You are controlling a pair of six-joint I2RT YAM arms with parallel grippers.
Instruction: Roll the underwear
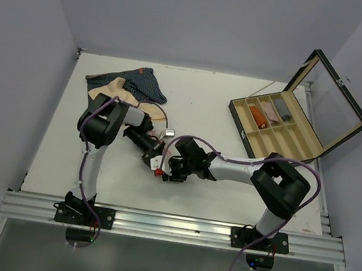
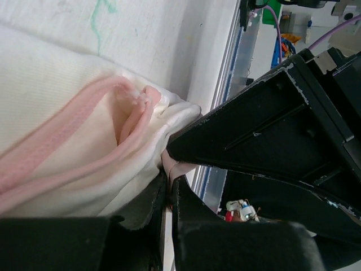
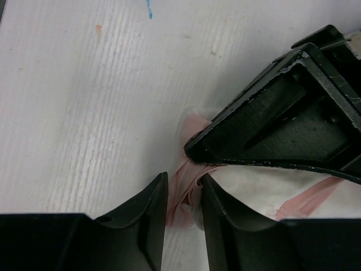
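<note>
My left gripper (image 2: 170, 186) is pinching the pink-and-white underwear (image 2: 84, 124) between closed fingers near the centre of the table (image 1: 205, 105). My right gripper (image 3: 183, 189), at its 3 o'clock, is straddling a pink fold with narrowly parted fingers; whether they are clamping it I cannot tell. The beige underwear (image 1: 113, 89) and navy striped underwear (image 1: 141, 81) are lying overlapped at the table's 11 o'clock.

The white underwear (image 2: 56, 84) has pink trim, the navy underwear (image 1: 141, 83) thin pale stripes, the beige underwear (image 1: 113, 89) is plain.
</note>
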